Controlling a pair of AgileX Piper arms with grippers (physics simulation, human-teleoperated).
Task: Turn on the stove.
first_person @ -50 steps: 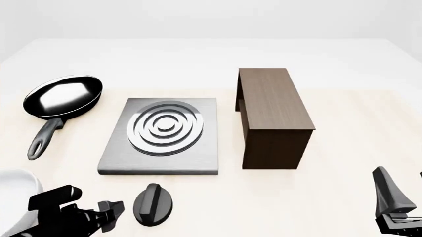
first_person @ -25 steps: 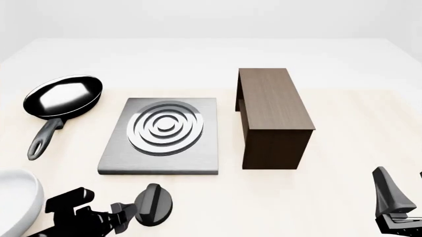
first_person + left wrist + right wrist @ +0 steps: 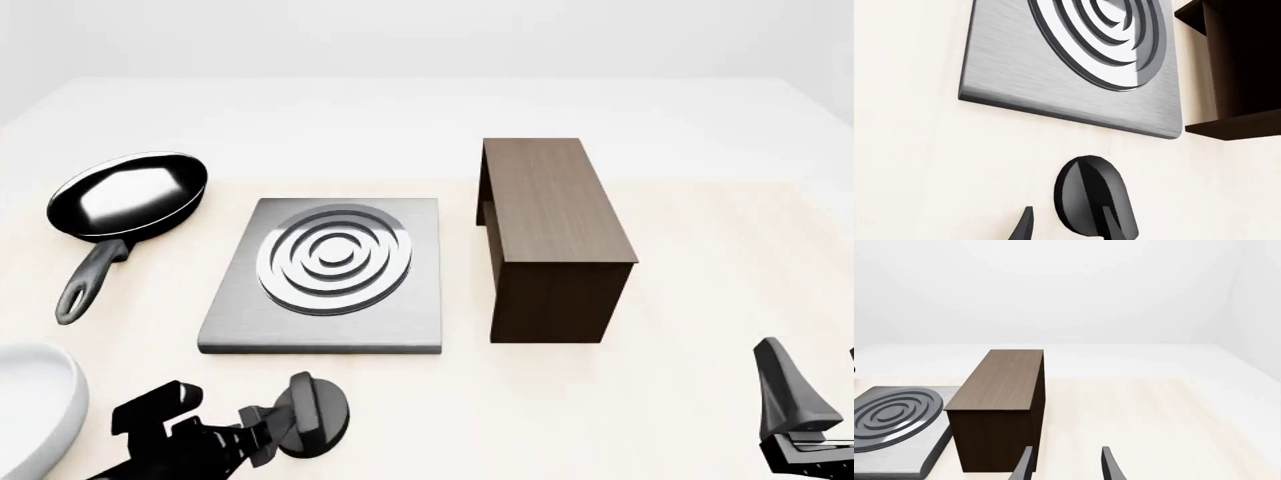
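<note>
The stove (image 3: 320, 320) is a flat grey metal slab with silver burner rings (image 3: 334, 258), left of the table's middle. It also shows in the left wrist view (image 3: 1054, 85). Its black oval knob (image 3: 318, 412) lies on the table just in front of the slab. My left gripper (image 3: 274, 428) is open at the knob's left side. In the left wrist view one fingertip (image 3: 1024, 227) stands beside the knob (image 3: 1084, 195) and the other overlaps its ridge. My right gripper (image 3: 801, 405) is open and empty at the front right, far from the stove.
A black frying pan (image 3: 127, 195) lies left of the stove, its handle pointing to the front. A dark brown wooden box (image 3: 554, 235) stands right of the stove and also shows in the right wrist view (image 3: 997, 410). A white rounded shape (image 3: 34, 410) sits at the front left.
My left gripper has moved right along the table's front, from well left of the knob to right at it. The right arm has not moved.
</note>
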